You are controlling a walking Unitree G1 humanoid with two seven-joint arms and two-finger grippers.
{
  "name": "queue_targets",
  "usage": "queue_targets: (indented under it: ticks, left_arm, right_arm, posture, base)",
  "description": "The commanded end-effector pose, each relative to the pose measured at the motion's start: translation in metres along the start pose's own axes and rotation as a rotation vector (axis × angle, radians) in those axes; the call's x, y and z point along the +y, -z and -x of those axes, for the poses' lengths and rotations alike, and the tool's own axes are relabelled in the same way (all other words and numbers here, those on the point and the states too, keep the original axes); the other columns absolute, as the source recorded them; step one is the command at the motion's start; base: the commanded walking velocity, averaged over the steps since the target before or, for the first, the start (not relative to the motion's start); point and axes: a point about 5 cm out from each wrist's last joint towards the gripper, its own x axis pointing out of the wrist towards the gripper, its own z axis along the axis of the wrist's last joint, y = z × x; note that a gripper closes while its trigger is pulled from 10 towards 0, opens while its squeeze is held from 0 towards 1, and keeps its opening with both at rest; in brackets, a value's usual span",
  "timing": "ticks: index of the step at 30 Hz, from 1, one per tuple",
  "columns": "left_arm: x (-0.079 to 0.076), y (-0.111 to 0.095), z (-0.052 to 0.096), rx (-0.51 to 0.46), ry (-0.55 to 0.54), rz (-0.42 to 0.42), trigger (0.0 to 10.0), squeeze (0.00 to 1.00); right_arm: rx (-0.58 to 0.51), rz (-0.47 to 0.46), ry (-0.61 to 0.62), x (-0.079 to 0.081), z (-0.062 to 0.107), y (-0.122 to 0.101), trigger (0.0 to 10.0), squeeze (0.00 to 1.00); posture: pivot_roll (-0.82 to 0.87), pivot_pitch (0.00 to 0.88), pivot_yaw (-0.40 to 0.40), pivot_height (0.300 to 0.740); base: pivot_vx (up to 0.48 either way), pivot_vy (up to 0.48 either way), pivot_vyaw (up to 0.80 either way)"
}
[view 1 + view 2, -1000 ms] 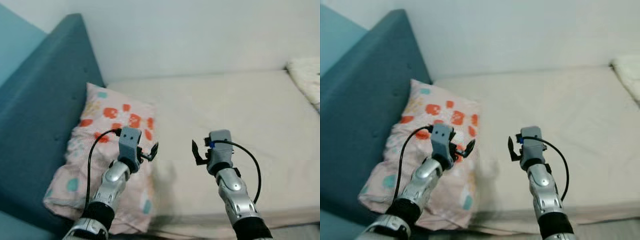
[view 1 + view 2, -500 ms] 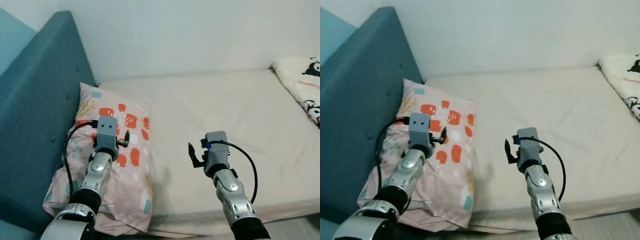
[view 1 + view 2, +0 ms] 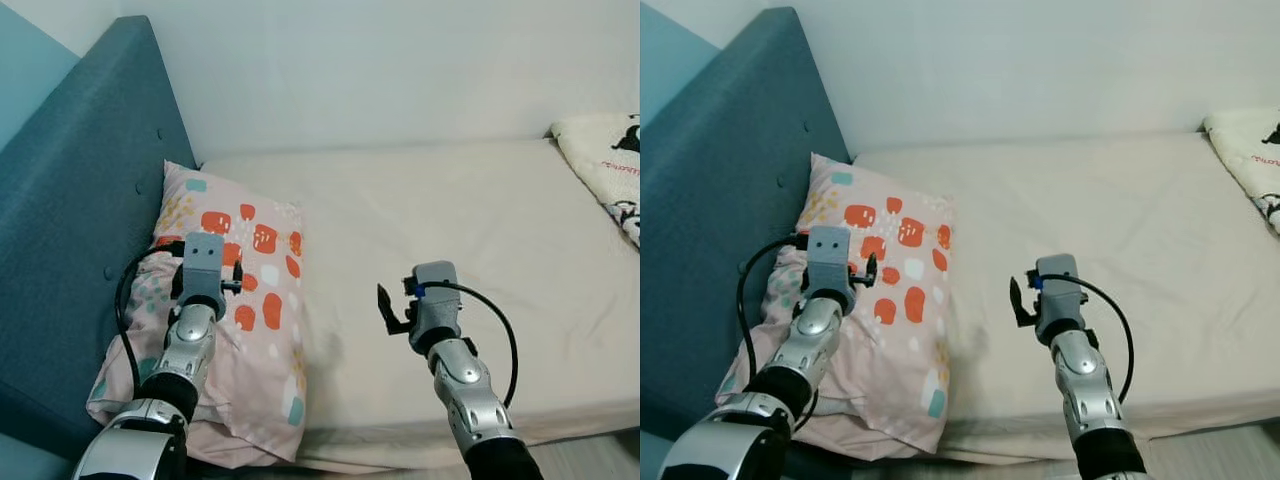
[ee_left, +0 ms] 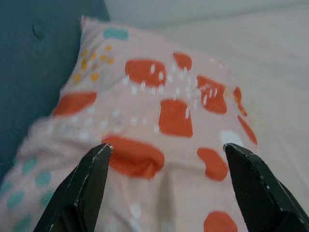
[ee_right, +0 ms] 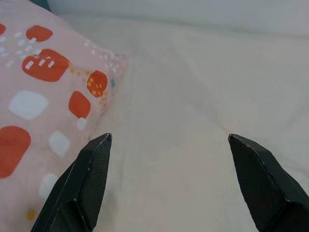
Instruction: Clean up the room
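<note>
The bed runs out ahead of both my tools. The pink pillow (orange blotches) lies against the blue headboard, right under my left tool, fingers spread. My right tool, also released, hovers over bare sheet just beside it.

I get soft, even room light across the bed, bright enough and with no glare. A faint shadow lies on the sheet at about 9 o'clock from the right end effector. Both eye views are sharp. In the left wrist view the pillow looks blurred and out of focus, while its fingers stay crisp.
</note>
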Motion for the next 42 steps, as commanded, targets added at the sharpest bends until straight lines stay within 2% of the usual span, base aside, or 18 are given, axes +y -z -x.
queue_targets:
  ticks: [1, 5, 6, 7, 10, 16, 19, 30, 33, 34, 35, 37, 38, 40, 42]
  left_arm:
    - [0.001, 0.007, 0.002, 0.037, -0.028, 0.034, 10.0, 0.00]
    - [0.001, 0.007, 0.001, 0.040, -0.062, 0.048, 10.0, 0.00]
    - [0.003, 0.007, 0.001, 0.048, -0.076, 0.064, 10.0, 0.00]
    - [0.008, 0.010, 0.001, 0.075, -0.115, 0.115, 10.0, 0.00]
    - [0.014, 0.012, 0.001, 0.090, -0.146, 0.161, 10.0, 0.00]
    - [0.023, 0.006, -0.004, 0.082, -0.159, 0.248, 10.0, 0.00]
    - [0.031, -0.002, -0.008, 0.049, -0.179, 0.212, 10.0, 0.00]
    - [0.040, -0.015, -0.013, -0.001, -0.243, 0.192, 10.0, 0.00]
    - [0.044, -0.024, -0.016, -0.045, -0.269, 0.165, 10.0, 0.00]
    - [0.047, -0.034, -0.018, -0.097, -0.279, 0.119, 10.0, 0.00]
    - [0.047, -0.034, -0.018, -0.097, -0.279, 0.119, 10.0, 0.00]
    - [0.054, -0.053, -0.021, -0.198, -0.302, 0.028, 10.0, 0.00]
    - [0.061, -0.062, -0.022, -0.234, -0.331, -0.080, 10.0, 0.00]
    - [0.061, -0.062, -0.022, -0.234, -0.331, -0.080, 10.0, 0.00]
    - [0.078, -0.071, -0.022, -0.278, -0.402, -0.260, 10.0, 0.00]
  right_arm:
    - [0.030, -0.005, -0.012, 0.003, 0.005, 0.007, 10.0, 0.00]
    - [0.031, -0.004, -0.013, 0.003, 0.007, 0.008, 10.0, 0.00]
    - [0.029, -0.005, -0.014, 0.003, 0.007, 0.008, 10.0, 0.00]
    - [0.026, -0.006, -0.016, 0.004, 0.008, 0.007, 10.0, 0.00]
    - [0.016, -0.011, -0.028, 0.006, 0.008, 0.006, 10.0, 0.00]
    - [-0.026, -0.023, -0.078, 0.013, 0.011, 0.001, 10.0, 0.00]
    - [-0.028, -0.030, -0.093, 0.014, 0.013, 0.001, 10.0, 0.00]
    - [-0.023, -0.018, -0.109, 0.018, 0.013, 0.000, 10.0, 0.00]
    - [-0.023, -0.015, -0.112, 0.018, 0.013, -0.001, 10.0, 0.00]
    - [-0.023, -0.014, -0.110, 0.017, 0.013, -0.001, 10.0, 0.00]
    - [-0.023, -0.014, -0.110, 0.017, 0.013, -0.001, 10.0, 0.00]
    - [-0.021, -0.013, -0.108, 0.016, 0.015, 0.000, 10.0, 0.00]
    - [-0.018, -0.013, -0.107, 0.016, 0.015, 0.001, 10.0, 0.00]
    - [-0.018, -0.013, -0.107, 0.016, 0.015, 0.001, 10.0, 0.00]
    - [-0.015, -0.015, -0.108, 0.016, 0.016, 0.002, 10.0, 0.00]
  posture:
    - [-0.22, 0.162, 0.020, 0.655]
    - [-0.22, 0.167, 0.021, 0.640]
    - [-0.22, 0.167, 0.021, 0.635]
    - [-0.23, 0.168, 0.021, 0.625]
    - [-0.23, 0.171, 0.021, 0.615]
    - [-0.23, 0.178, 0.017, 0.615]
    - [-0.24, 0.183, 0.016, 0.615]
    - [-0.24, 0.184, 0.017, 0.615]
    - [-0.25, 0.185, 0.016, 0.615]
    - [-0.25, 0.184, 0.016, 0.615]
    - [-0.25, 0.184, 0.016, 0.615]
    - [-0.25, 0.186, 0.015, 0.615]
    - [-0.25, 0.188, 0.016, 0.615]
    - [-0.25, 0.188, 0.016, 0.615]
    - [-0.25, 0.191, 0.017, 0.615]
  base:
    - [0.000, 0.000, 0.00]
    - [0.000, 0.000, 0.00]
    - [0.000, 0.000, 0.00]
    - [0.000, 0.000, 0.00]
    - [0.000, 0.000, 0.00]
    - [0.000, 0.000, 0.00]
    - [0.000, 0.000, 0.00]
    - [0.000, 0.000, 0.00]
    - [0.000, 0.000, 0.00]
    - [0.000, 0.000, 0.00]
    - [0.000, 0.000, 0.00]
    - [0.000, 0.000, 0.00]
    - [0.000, 0.000, 0.00]
    - [0.000, 0.000, 0.00]
    - [0.000, 0.000, 0.00]
